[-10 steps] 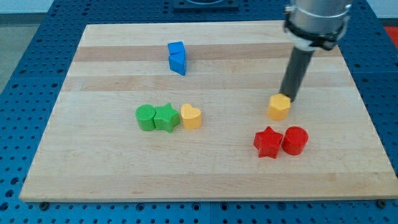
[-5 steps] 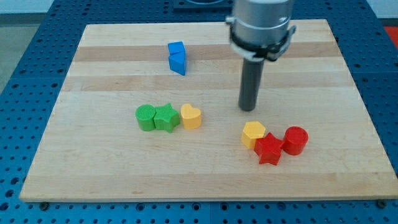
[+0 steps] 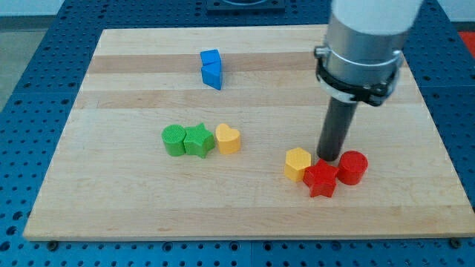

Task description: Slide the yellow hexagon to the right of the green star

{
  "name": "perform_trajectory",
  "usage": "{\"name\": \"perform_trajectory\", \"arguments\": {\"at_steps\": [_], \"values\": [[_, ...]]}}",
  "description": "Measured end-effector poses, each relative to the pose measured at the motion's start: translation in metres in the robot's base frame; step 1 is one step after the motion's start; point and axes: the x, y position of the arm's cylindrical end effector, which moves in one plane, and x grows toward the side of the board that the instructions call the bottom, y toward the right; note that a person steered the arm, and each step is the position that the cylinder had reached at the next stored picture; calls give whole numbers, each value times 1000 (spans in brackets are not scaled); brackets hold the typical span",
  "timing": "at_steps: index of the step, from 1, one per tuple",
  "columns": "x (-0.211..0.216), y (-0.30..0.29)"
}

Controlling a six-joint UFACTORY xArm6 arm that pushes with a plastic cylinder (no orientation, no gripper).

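Note:
The yellow hexagon (image 3: 297,164) lies right of the board's centre, touching the left side of the red star (image 3: 320,179). The green star (image 3: 198,140) sits left of centre between a green cylinder (image 3: 174,140) and a yellow heart (image 3: 228,139), both touching it. My tip (image 3: 329,159) stands just above the red star, between the yellow hexagon and the red cylinder (image 3: 352,167), to the hexagon's upper right.
A blue block (image 3: 211,69) stands near the view's top, left of centre. The wooden board (image 3: 133,208) lies on a blue perforated table. The arm's grey body hangs over the board's upper right.
The yellow hexagon went down and left against the red star, then a little further left. My tip swung left, then came back right and down to the red blocks.

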Motion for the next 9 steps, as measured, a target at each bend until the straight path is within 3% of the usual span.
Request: {"name": "perform_trajectory", "arguments": {"at_steps": [2, 5, 6, 8, 9], "values": [[30, -15], [-27, -88], [-31, -87], [-29, -3], [10, -20]]}}
